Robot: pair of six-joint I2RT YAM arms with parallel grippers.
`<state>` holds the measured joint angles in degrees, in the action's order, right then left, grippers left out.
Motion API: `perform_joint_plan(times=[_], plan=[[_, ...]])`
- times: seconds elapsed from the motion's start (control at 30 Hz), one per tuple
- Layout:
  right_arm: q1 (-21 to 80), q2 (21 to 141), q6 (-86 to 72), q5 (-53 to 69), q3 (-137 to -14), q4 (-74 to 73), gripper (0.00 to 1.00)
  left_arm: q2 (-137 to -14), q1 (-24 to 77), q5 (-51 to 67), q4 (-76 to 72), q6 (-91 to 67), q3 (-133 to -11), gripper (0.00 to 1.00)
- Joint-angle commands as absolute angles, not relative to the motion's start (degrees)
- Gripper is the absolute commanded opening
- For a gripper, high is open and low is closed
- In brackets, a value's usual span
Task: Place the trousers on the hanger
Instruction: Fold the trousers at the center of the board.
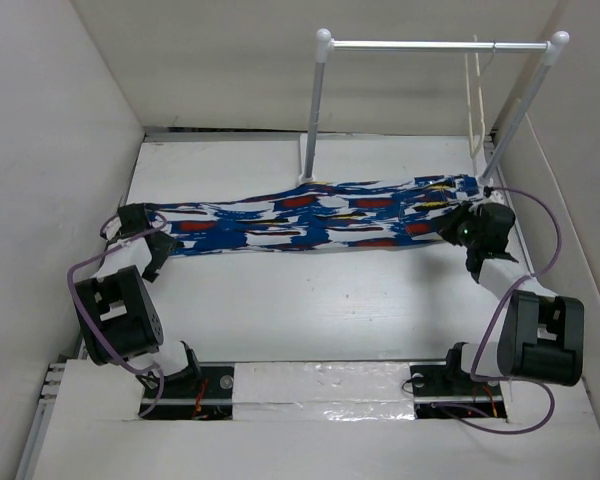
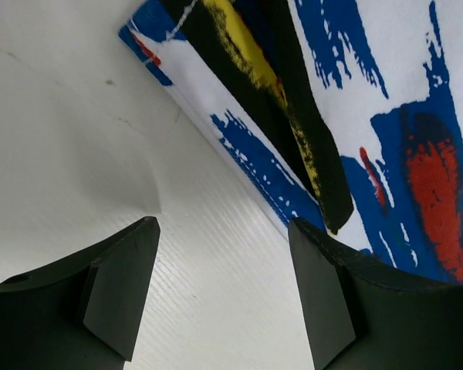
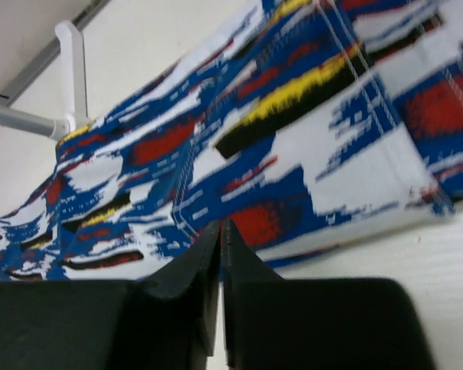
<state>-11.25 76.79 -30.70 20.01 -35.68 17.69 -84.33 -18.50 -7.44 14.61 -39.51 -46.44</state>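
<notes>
The trousers [image 1: 320, 222] lie stretched flat across the table from left to right, in a busy blue, white, red, black and yellow print. The thin cream hanger [image 1: 473, 100] hangs edge-on from the rail near its right post, above the trousers' right end. My left gripper [image 1: 145, 238] sits at the left end of the cloth. In the left wrist view it [image 2: 224, 231] is open over bare table, with the trousers [image 2: 355, 116] just beyond its right finger. My right gripper [image 1: 462, 228] is at the right end. Its jaws [image 3: 220, 227] are pressed together at the edge of the trousers [image 3: 293, 146], and no cloth shows between them.
A white two-post rail with a metal bar [image 1: 430, 45] stands at the back right, its posts just behind the trousers. White walls [image 1: 50, 180] close in the table on the left, right and back. Purple cables [image 1: 540, 215] loop beside both arms.
</notes>
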Motion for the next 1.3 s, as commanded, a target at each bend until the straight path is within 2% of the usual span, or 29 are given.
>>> perform_joint_plan(times=[0.0,0.03,0.1,0.13,0.23,0.4,0.5,0.6,0.63,0.7,0.73,0.8,0.83,0.9,0.97,1.1,1.27], plan=[[-10.55,72.87,-27.43,23.64,-30.61,25.40,0.16,-82.00,-18.90,-4.05,9.50,-41.92,-45.09,0.66],[-10.55,72.34,-26.99,23.64,-29.89,25.23,0.29,-82.35,-18.90,-3.78,8.62,-42.53,-45.00,0.67],[-10.55,71.55,-26.28,23.55,-28.57,24.79,0.42,-83.31,-18.90,-3.43,7.74,-42.98,-44.74,0.67],[-11.07,71.46,-25.76,23.90,-27.52,24.87,0.52,-84.45,-18.90,-3.34,6.78,-43.24,-44.74,0.67],[-12.56,72.15,-25.84,24.26,-26.11,26.27,0.63,-86.13,-18.37,-3.25,4.32,-44.91,-43.86,0.68],[-18.09,75.05,-25.58,27.77,-25.40,27.42,0.65,-88.85,-18.37,-3.25,2.20,-46.31,-43.59,0.68],[-21.88,76.46,-26.28,29.00,-23.83,29.17,0.65,-90.52,-18.37,-3.86,1.58,-47.10,-44.29,0.64],[-24.25,77.52,-27.16,28.22,-22.59,30.59,0.65,-90.53,-18.37,-5.35,1.41,-47.29,-44.82,0.51],[-24.78,77.69,-27.25,27.78,-22.41,30.85,0.65,-90.27,-18.37,-5.62,1.32,-46.94,-44.91,0.37],[-26.18,78.05,-27.68,27.86,-21.89,31.55,0.65,-89.91,-18.37,-6.32,1.41,-46.50,-45.35,0.28],[-26.19,78.05,-27.95,27.25,-21.80,31.81,0.66,-89.83,-18.37,-6.42,1.23,-46.32,-45.44,0.19],[-26.19,78.66,-27.95,25.93,-22.32,30.94,0.66,-89.91,-18.37,-6.50,1.23,-46.23,-45.70,0.16],[-26.19,79.10,-27.95,24.45,-22.76,30.76,0.70,-90.26,-18.37,-6.50,1.32,-46.14,-45.79,0.11],[-26.19,80.93,-28.04,23.65,-23.03,30.94,0.70,-90.70,-18.37,-6.15,1.23,-46.06,-46.14,0.08],[-26.19,82.61,-29.09,23.03,-23.46,32.43,0.71,-91.14,-18.37,-5.98,1.23,-45.62,-46.49,0.00],[-26.81,86.74,-31.20,23.91,-25.92,33.67,0.71,-91.14,-18.37,-5.80,1.32,-45.09,-47.02,0.00],[-24.79,91.30,-34.71,23.73,-28.65,34.80,0.67,-90.79,-18.37,-5.28,1.23,-44.65,-47.37,0.00]])
